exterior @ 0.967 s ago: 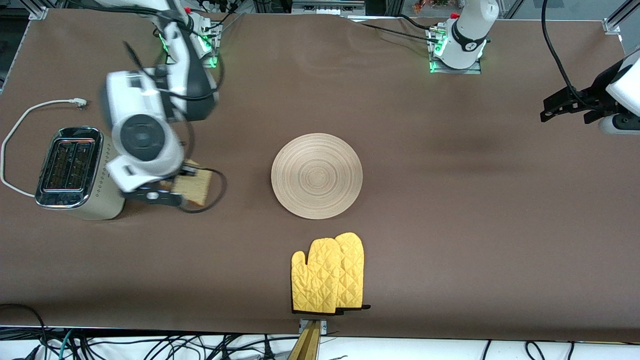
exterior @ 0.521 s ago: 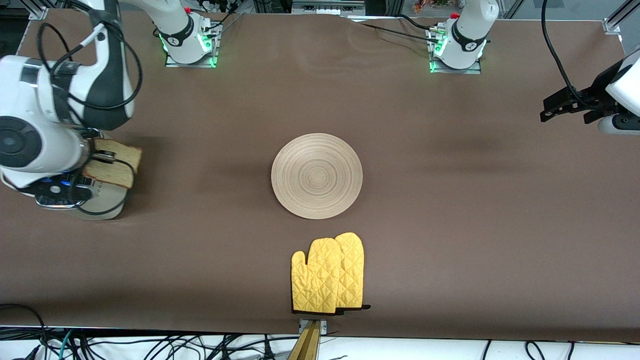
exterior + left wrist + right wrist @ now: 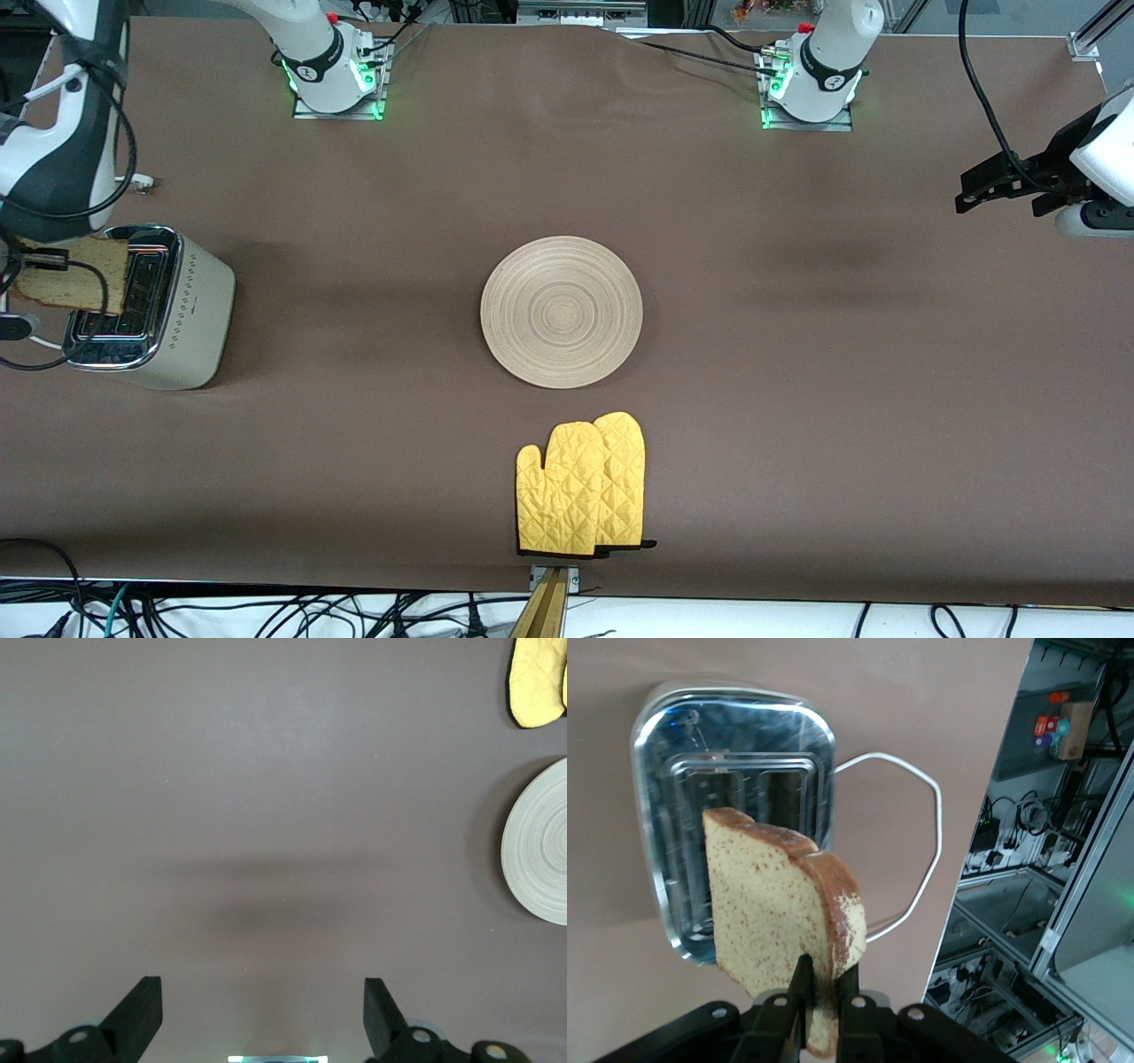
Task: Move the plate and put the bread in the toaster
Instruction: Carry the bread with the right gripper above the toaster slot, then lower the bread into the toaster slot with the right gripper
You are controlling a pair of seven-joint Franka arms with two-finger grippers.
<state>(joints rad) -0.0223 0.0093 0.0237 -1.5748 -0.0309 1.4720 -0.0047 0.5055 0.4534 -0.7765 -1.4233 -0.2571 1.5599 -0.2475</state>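
Bread held over the toaster by the right arm

At frame left the right gripper [image 3: 822, 1001] pinches the bread [image 3: 66, 273] above the toaster [image 3: 146, 310]; the plate [image 3: 562, 311] lies mid-frame above a yellow mitt [image 3: 582, 486]; the left gripper [image 3: 263, 1014] waits spread at far right

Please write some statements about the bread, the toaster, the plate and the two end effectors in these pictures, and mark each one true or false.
1. The right end effector grips the bread. True.
2. The bread sits inside a toaster slot. False: it is held in the air over the toaster.
3. The plate has nothing on it. True.
4. The left end effector is shut on the yellow oven mitt. False: it is open and holds nothing.
5. The mitt lies nearer to the front camera than the plate. True.
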